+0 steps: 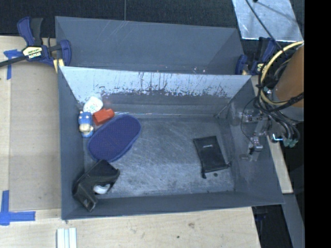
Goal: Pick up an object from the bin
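The grey metal bin [155,89] has sloping walls streaked with scratches, densest in a band along the far wall, and a scuffed flat floor. The arm [289,79] comes in over the bin's right rim, wrapped in looping cables, and its gripper [253,141] hangs above the sloping right wall, close to the right edge of the floor; whether it is released or clenched cannot be told from here. On the left half of the floor lies a blue flat oval thing [115,137], the largest of the loose items, its long axis running from the left wall toward the middle. The thing nearest the gripper is a black flat rectangular slab [210,156], lying flat on the right side of the floor, just beside the foot of the right wall and apart from everything else; a faint pale mark on its top face is too small to read. In the near left corner sits a black lumpy thing [93,182] with a white part showing at its open side. In the far left corner three small things cluster against the wall: an orange block [103,115] touching the far end of the blue oval, a white rounded piece [93,105] just behind it, and a small blue, white and yellow figure-like piece [85,123] beside the left wall, its markings too small to read.
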`<state>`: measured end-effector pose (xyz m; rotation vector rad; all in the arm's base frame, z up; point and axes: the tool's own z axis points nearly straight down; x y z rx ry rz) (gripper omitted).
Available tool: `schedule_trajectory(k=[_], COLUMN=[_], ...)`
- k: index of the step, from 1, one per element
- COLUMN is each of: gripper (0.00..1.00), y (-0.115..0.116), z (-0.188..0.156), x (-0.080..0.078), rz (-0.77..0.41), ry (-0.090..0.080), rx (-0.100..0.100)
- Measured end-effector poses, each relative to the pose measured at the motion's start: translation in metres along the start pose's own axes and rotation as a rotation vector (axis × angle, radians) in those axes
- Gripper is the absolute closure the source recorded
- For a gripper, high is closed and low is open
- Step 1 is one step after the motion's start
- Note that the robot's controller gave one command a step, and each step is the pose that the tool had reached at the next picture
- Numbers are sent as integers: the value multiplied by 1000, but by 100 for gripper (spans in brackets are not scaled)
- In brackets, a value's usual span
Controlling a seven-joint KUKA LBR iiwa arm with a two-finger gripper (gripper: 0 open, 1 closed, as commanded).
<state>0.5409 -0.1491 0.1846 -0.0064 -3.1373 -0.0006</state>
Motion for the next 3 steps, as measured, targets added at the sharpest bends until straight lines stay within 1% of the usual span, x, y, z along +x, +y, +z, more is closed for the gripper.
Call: schedule_trajectory(k=[1,2,3], gripper=[0,100,100], y=[47,46,34], z=[117,114,-22], x=[5,4,24], rz=[-291,-292,-254], ry=[-2,-8,-15], rx=[-1,2,5])
